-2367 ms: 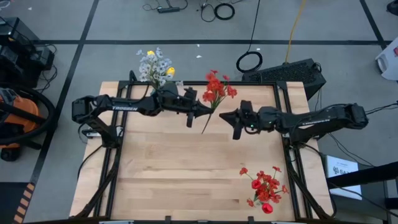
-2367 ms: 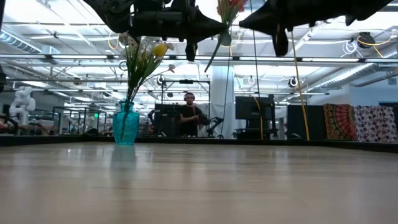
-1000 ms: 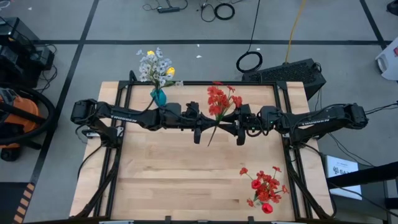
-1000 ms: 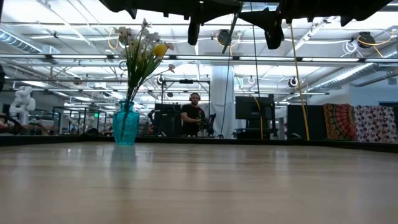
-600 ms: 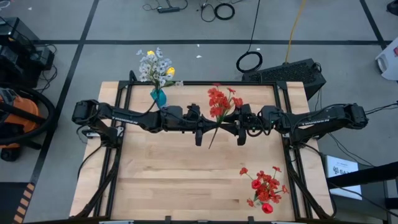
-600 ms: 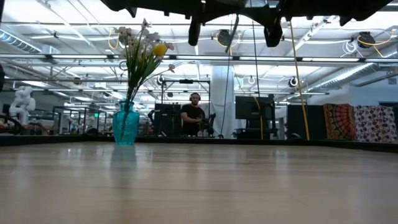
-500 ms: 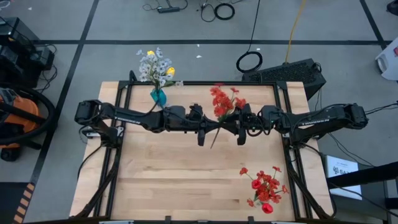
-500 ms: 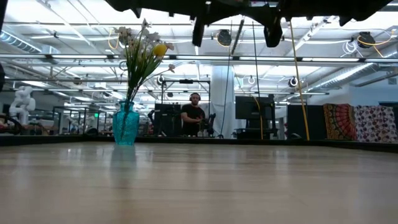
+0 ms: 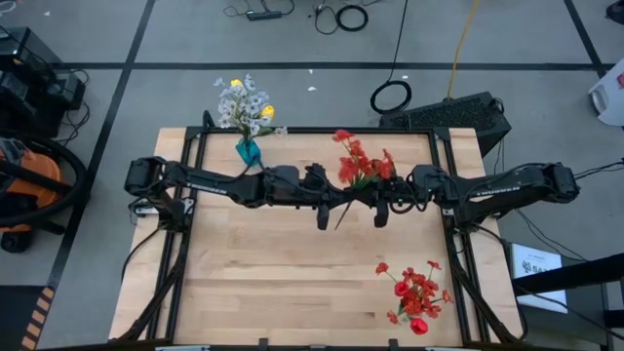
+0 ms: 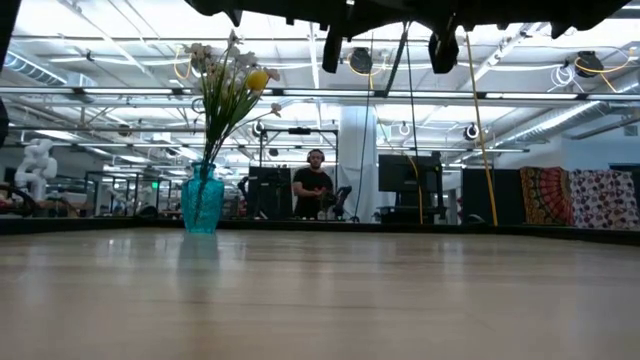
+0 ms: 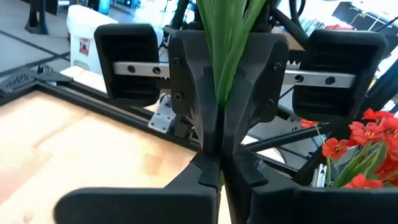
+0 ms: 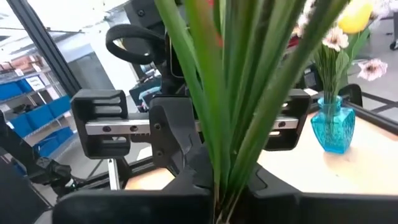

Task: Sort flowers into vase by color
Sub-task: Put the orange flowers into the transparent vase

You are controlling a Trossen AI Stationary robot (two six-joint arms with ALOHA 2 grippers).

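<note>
Both arms meet nose to nose above the table's far half, high off the wood. Left gripper point(image 9: 325, 207) and right gripper point(image 9: 379, 204) face each other, with a red flower spray point(image 9: 358, 168) between them.

Spray: red blooms lean toward the far edge, stem ends poke out toward the near side between the two grippers (in the low view only the stems show, slanting under the dark arms).

Left wrist view: the right gripper point(image 11: 213, 93) stands straight ahead, its fingers point(image 11: 186, 81) pressed together on the green stems point(image 11: 225, 37). Right wrist view: the left gripper point(image 12: 205, 134) likewise has its fingers point(image 12: 166, 134) closed tight against the same bundle of stems point(image 12: 236, 81). So each arm has the spray clamped, the two holds just beside each other along the stem.

Teal vase point(image 9: 249, 151) stands near the far-left corner of the table point(image 9: 292, 283), upright, well apart from the grippers. It holds white blossom sprigs and yellow tulips point(image 9: 244, 103), which rise far above its rim.

More red flowers point(image 9: 414, 293) lie loose in a heap by the near-right corner.

Beyond the table, a person point(image 10: 314, 190) stands in the room.
</note>
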